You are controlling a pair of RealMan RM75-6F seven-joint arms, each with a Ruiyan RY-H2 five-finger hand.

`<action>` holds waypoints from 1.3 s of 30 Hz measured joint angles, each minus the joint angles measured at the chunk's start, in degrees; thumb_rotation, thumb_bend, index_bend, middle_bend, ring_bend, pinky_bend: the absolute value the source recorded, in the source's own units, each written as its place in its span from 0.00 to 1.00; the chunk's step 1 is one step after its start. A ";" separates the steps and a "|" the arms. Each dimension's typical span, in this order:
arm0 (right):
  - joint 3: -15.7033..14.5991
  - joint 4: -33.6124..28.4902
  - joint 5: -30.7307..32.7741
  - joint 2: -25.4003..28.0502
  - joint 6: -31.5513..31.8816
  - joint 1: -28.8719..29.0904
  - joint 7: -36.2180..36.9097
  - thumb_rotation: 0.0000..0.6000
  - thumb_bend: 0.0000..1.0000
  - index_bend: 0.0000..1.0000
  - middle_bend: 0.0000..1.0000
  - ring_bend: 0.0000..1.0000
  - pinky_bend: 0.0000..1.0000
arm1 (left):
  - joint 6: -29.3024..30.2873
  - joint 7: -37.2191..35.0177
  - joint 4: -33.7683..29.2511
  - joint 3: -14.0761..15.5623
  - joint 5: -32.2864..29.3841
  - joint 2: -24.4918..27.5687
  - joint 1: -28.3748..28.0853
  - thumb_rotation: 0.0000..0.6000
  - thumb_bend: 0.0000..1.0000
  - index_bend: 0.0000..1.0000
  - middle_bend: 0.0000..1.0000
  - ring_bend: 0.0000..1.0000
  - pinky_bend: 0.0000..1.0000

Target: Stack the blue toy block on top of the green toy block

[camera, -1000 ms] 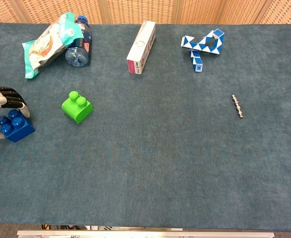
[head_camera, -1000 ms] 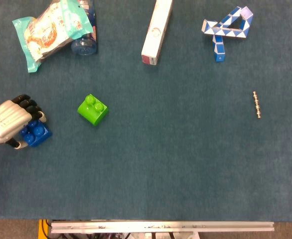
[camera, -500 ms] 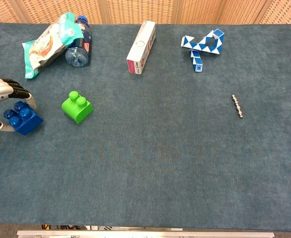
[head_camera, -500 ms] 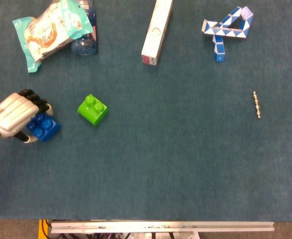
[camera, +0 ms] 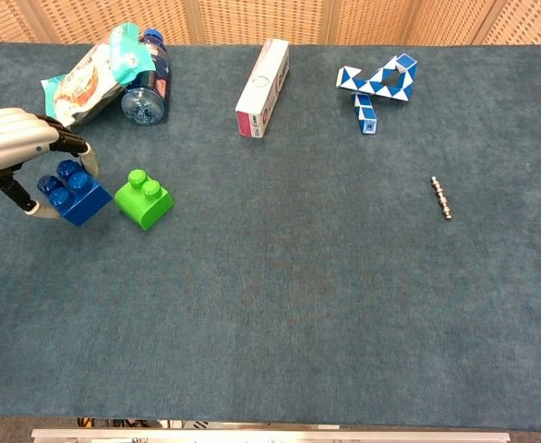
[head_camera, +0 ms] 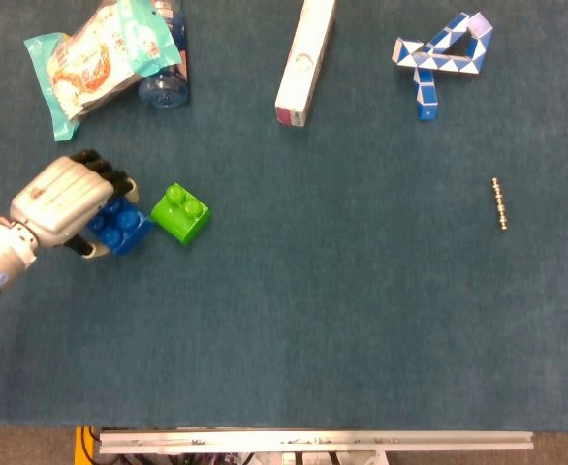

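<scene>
The left silver robotic hand (head_camera: 63,200) curls its dark fingers around the blue studded plastic toy block (head_camera: 119,225), holding it just beside the green studded plastic toy block (head_camera: 180,213), at that block's nine o'clock above the blue-carpeted bench (head_camera: 342,320).

Even soft overhead light, faint shadows, sharp focus, no glare

Only the left hand (head_camera: 66,203) is on show here — a silver-grey metallic shell across the back, smooth and rounded, slightly glossy. The fingers (head_camera: 98,170) run black along their length, and a pale cream tip peeks out lower down. Behind it, a light grey wrist section with a thin dark band — in the chest view, the same silver shell and black fingers.
</scene>
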 measured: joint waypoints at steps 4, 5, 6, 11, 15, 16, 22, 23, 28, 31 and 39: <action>-0.06 0.94 0.04 -0.03 0.07 -0.02 1.14 1.00 0.16 0.25 0.29 0.28 0.36 | -3.14 2.31 -3.04 -1.81 -4.39 0.74 -1.04 1.00 0.16 0.40 0.41 0.28 0.20; -0.08 1.22 0.06 -0.04 0.09 -0.02 1.48 1.00 0.16 0.25 0.29 0.28 0.36 | -3.85 3.08 -3.70 -2.22 -5.53 0.87 -1.26 1.00 0.16 0.40 0.41 0.28 0.20; -0.10 1.43 0.08 -0.05 0.09 -0.02 1.74 1.00 0.16 0.25 0.29 0.28 0.36 | -4.73 4.30 -4.52 -2.74 -7.08 1.00 -1.52 1.00 0.16 0.40 0.41 0.28 0.20; -0.16 2.58 0.17 -0.08 -0.16 0.14 3.10 1.00 0.16 0.25 0.29 0.28 0.36 | -7.31 10.00 -7.74 -4.50 -13.38 1.39 -2.27 1.00 0.16 0.41 0.41 0.28 0.20; -0.18 3.56 0.28 -0.28 -0.66 0.46 4.15 1.00 0.16 0.25 0.29 0.28 0.36 | -8.05 15.05 -10.31 -5.82 -18.67 1.60 -2.67 1.00 0.16 0.41 0.42 0.28 0.20; -0.18 3.81 0.31 -0.34 -0.79 0.54 4.40 1.00 0.16 0.25 0.29 0.28 0.36 | -8.16 16.05 -10.85 -6.07 -19.80 1.64 -2.77 1.00 0.16 0.41 0.42 0.28 0.20; -0.24 5.46 0.54 -0.67 -1.32 0.89 6.17 1.00 0.16 0.25 0.29 0.28 0.36 | -8.83 21.87 -14.56 -7.16 -26.09 1.71 -3.83 1.00 0.16 0.41 0.42 0.28 0.20; -0.27 5.77 0.55 -0.70 -1.33 0.89 6.53 1.00 0.16 0.25 0.29 0.28 0.36 | -8.90 22.63 -15.01 -7.23 -26.73 1.67 -4.03 1.00 0.16 0.41 0.42 0.28 0.20; -0.45 6.98 0.79 -0.77 -1.27 0.73 7.92 1.00 0.16 0.25 0.29 0.28 0.36 | -9.09 26.24 -16.56 -7.44 -29.69 0.76 -5.26 1.00 0.16 0.41 0.42 0.28 0.20; -0.55 7.60 0.93 -0.81 -1.11 0.56 8.64 1.00 0.16 0.25 0.29 0.28 0.36 | -9.20 27.58 -16.92 -7.62 -31.50 0.02 -5.99 1.00 0.16 0.41 0.42 0.28 0.20; -0.78 8.22 1.03 -0.64 -0.91 0.32 9.43 1.00 0.16 0.25 0.29 0.28 0.36 | -9.52 29.66 -17.08 -8.18 -36.15 -1.97 -8.10 1.00 0.16 0.41 0.42 0.28 0.20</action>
